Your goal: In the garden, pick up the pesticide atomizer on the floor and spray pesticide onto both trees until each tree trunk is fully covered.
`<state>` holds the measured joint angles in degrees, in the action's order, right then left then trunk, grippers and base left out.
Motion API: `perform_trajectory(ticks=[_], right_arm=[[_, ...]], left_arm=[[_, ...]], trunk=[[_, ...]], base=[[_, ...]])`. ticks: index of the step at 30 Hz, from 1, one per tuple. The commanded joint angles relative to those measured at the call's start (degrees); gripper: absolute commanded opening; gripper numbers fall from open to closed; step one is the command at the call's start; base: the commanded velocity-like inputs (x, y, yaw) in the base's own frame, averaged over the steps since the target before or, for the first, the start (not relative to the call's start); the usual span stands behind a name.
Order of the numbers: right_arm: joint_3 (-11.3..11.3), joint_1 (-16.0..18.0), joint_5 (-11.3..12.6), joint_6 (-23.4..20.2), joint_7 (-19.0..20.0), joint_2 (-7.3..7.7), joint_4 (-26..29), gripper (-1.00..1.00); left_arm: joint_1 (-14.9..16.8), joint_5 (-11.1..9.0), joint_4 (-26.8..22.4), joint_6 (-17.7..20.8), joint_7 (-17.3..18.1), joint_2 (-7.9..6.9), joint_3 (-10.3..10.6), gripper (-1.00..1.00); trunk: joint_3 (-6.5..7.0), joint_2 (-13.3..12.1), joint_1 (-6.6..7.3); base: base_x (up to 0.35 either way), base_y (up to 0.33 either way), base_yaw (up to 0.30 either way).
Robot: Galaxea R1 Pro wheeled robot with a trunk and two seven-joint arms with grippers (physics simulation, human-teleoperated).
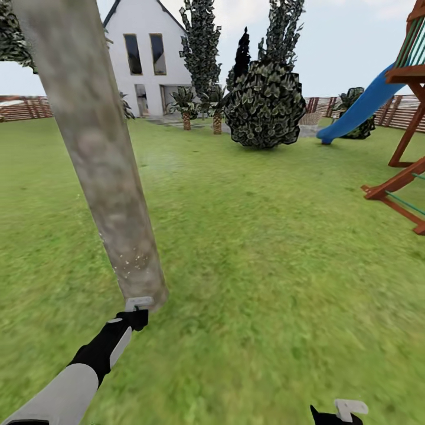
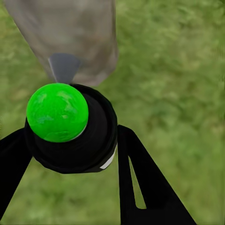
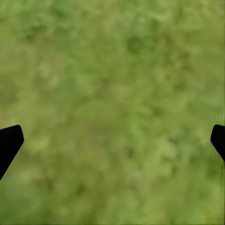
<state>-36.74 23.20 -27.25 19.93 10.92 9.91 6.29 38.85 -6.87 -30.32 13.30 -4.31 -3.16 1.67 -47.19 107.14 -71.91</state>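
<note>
Holding atomizer (image 2: pixel 70 129) in left gripper (image 1: pixel 134 316), jaws closed around its dark body, green ball on top, nozzle close to trunk (image 1: pixel 100 153) at left of frame. White pesticide (image 1: pixel 133 260) specks low on trunk. Right gripper (image 1: pixel 339 413) at bottom edge, jaws wide over lawn (image 1: pixel 265 248).

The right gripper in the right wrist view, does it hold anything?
No, the right gripper is open, with bare grass between its fingertips.
</note>
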Motion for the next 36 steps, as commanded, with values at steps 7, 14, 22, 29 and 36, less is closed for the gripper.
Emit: perform_trajectory(ticks=[7,14,22,29,36], right_arm=[[0.0,0.0,-0.02,-0.01,0.01,-0.03,-0.05,1.0],[0.0,0.0,-0.04,0.02,-0.01,-0.03,-0.05,1.0],[0.0,0.0,-0.05,0.02,-0.02,-0.04,-0.05,1.0],[0.0,0.0,-0.08,-0.06,0.0,-0.07,-0.06,1.0],[0.0,0.0,-0.08,-0.05,-0.02,-0.07,-0.09,1.0]], left_arm=[[0.0,0.01,0.0,-0.03,0.0,0.08,0.0,-1.0],[0.0,0.01,0.0,-0.11,0.0,0.09,0.0,-1.0],[0.0,0.01,0.0,-0.11,-0.08,0.09,0.0,-1.0],[0.0,0.01,-0.02,-0.11,0.01,0.09,0.0,-1.0],[0.08,0.09,-6.11,0.98,0.36,-0.68,0.01,-1.0]], trunk=[[0.0,0.0,0.0],[0.0,0.0,0.0],[0.0,0.0,0.0],[0.0,0.0,0.0],[0.0,0.0,0.0]], base=[[0.146,-0.264,0.277],[0.116,-0.264,0.276],[0.009,-0.27,0.277],[0.0,-0.162,0.264],[0.0,-0.002,0.027]])
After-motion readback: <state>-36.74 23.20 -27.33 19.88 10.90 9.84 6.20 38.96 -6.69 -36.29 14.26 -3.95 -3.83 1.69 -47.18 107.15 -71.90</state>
